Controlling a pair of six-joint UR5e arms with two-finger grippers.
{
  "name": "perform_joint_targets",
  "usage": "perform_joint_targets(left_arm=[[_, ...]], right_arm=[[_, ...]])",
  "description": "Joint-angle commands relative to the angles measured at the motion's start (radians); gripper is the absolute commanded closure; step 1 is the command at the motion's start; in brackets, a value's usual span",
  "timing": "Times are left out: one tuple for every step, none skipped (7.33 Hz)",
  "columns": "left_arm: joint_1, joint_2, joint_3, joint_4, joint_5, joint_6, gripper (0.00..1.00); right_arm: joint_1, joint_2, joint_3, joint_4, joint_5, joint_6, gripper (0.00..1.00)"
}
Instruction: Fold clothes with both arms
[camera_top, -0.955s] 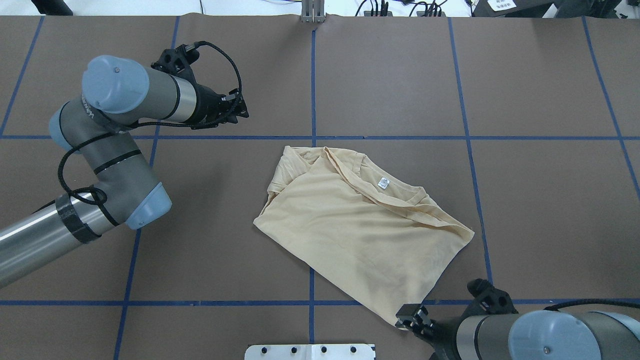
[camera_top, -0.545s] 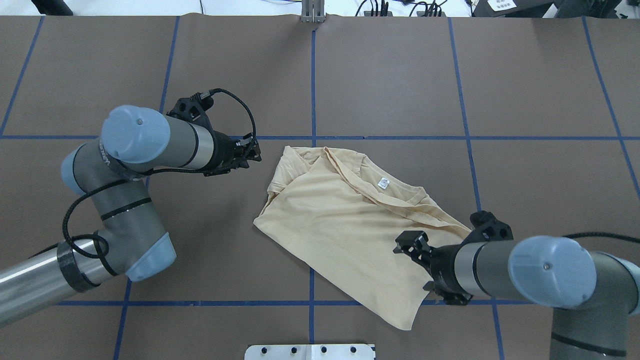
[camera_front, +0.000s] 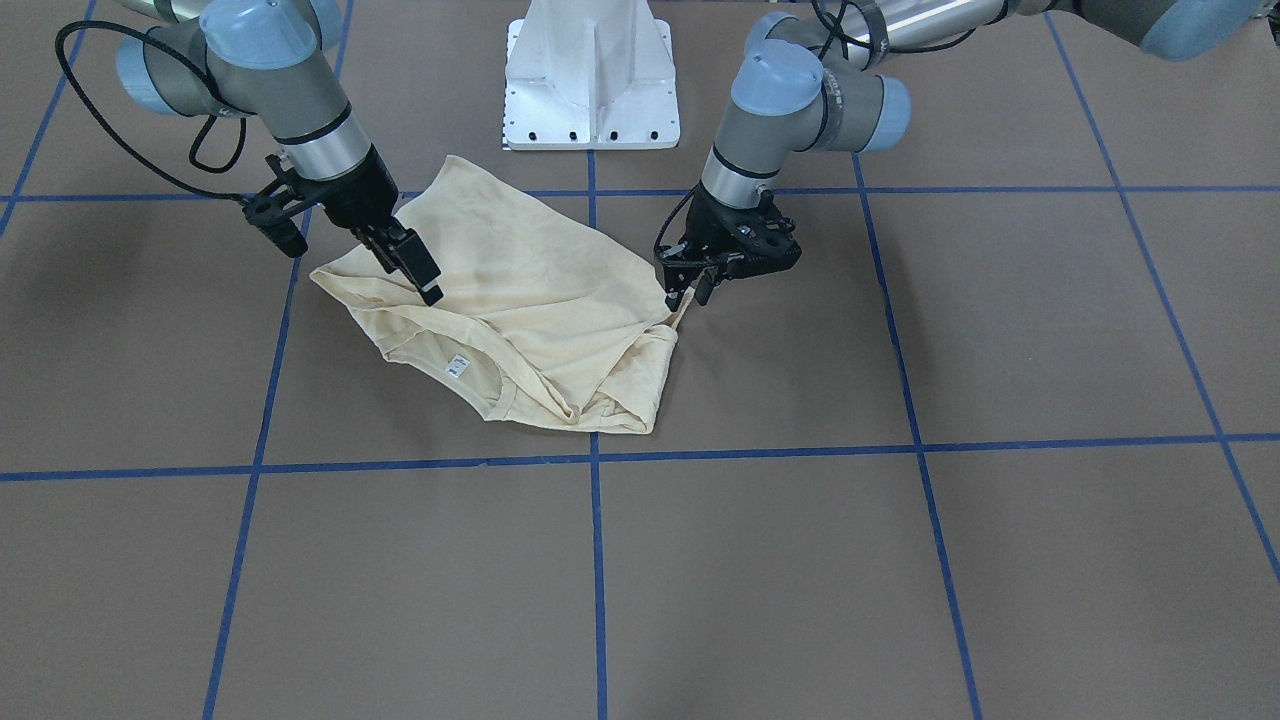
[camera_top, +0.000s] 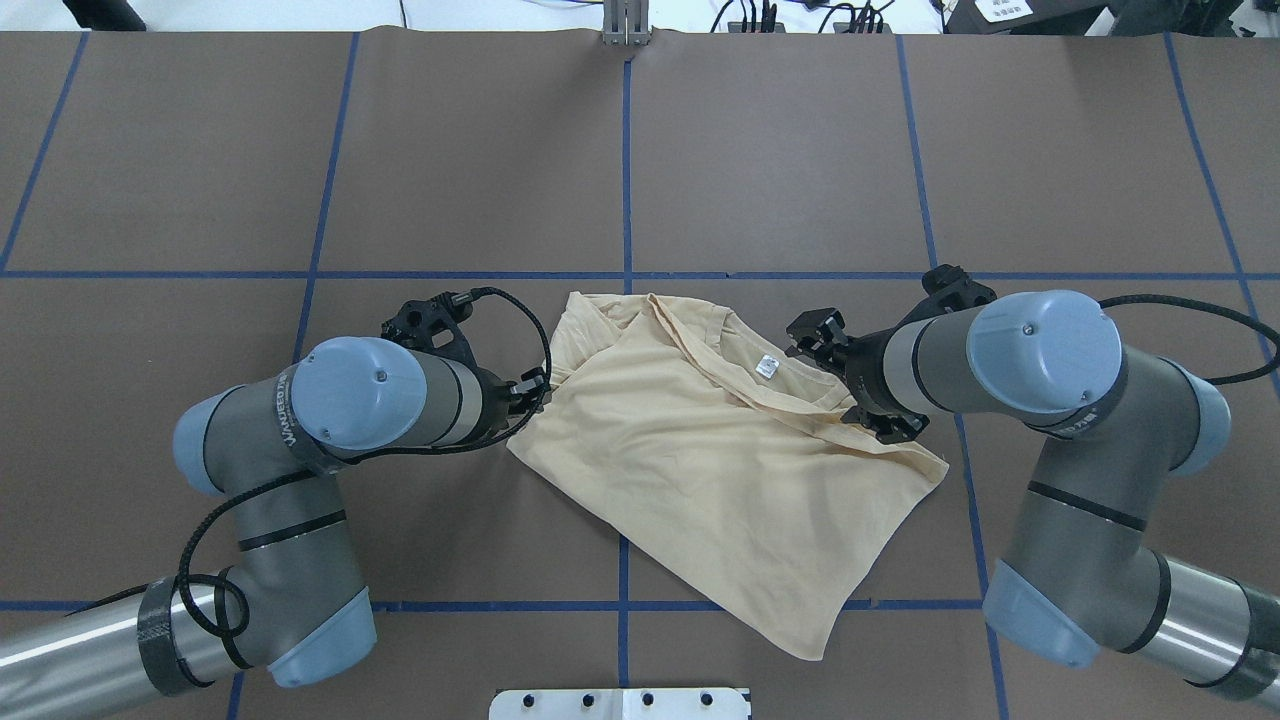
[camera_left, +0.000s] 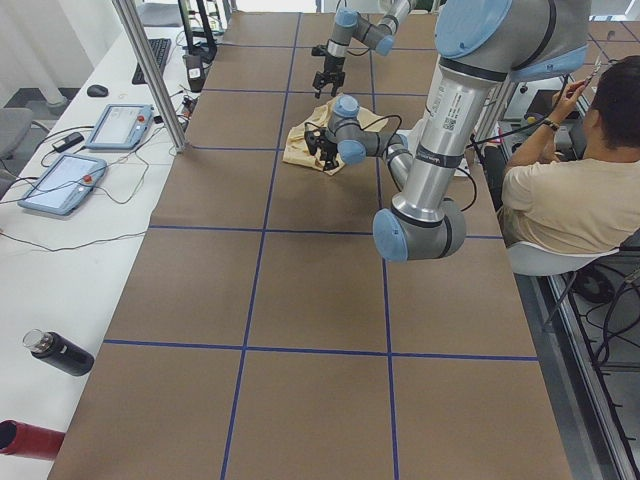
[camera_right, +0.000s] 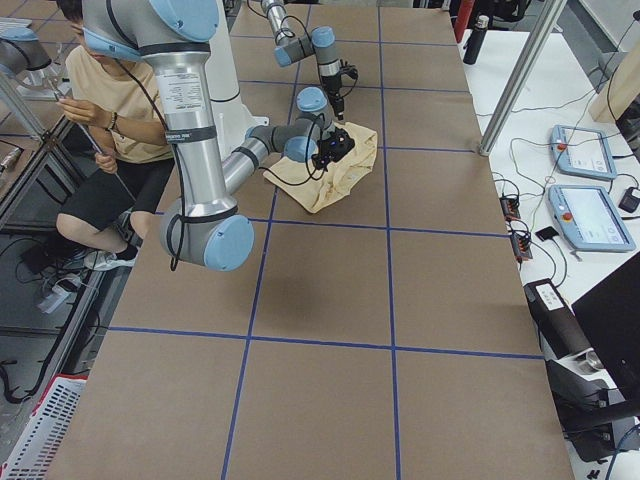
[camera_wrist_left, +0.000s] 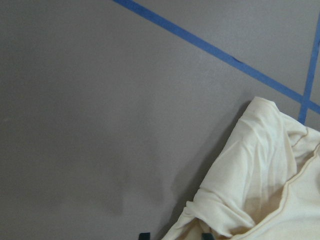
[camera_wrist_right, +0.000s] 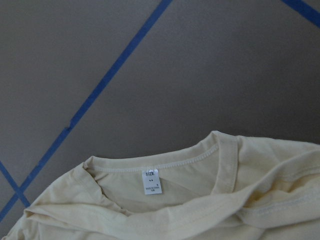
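**Pale cream T-shirt (camera_top: 700, 460) laid askew at the centre of the table (camera_top: 1050, 180), partly folded.**
The neck label (camera_top: 767, 367) is exposed and the print is hidden. The left end effector (camera_top: 538, 388) is held with its jaws parted at the bunched sleeve (camera_top: 575, 340), centre left, seemingly for a pinch. The right end effector (camera_front: 425, 280), poised over the collar (camera_top: 800, 395), is fully parted.

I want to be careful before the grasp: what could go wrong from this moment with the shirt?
The left gripper sits at the bunched edge of the shirt; it might pinch several layers. The right gripper is at the layered collar, so it could also catch the wrong layer.
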Motion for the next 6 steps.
perform_joint_targets(left_arm=[[0.028, 0.003, 0.009, 0.005, 0.005, -0.012, 0.50], [0.028, 0.005, 0.009, 0.008, 0.004, -0.011, 0.50], [0.028, 0.005, 0.006, 0.009, 0.002, -0.011, 0.51], [0.028, 0.003, -0.008, 0.041, 0.001, -0.011, 0.51], [0.029, 0.005, -0.008, 0.061, 0.001, -0.011, 0.51], [0.029, 0.005, -0.007, 0.069, 0.001, -0.011, 0.51]], right_arm=[[0.020, 0.014, -0.014, 0.000, 0.002, -0.024, 0.00], [0.021, 0.017, -0.031, 0.002, 0.002, -0.024, 0.00], [0.023, 0.036, -0.049, 0.002, 0.002, -0.026, 0.00], [0.023, 0.046, -0.060, 0.000, 0.002, -0.024, 0.00], [0.024, 0.050, -0.060, 0.000, 0.002, -0.024, 0.00], [0.024, 0.060, -0.068, 0.000, 0.002, -0.024, 0.00]])
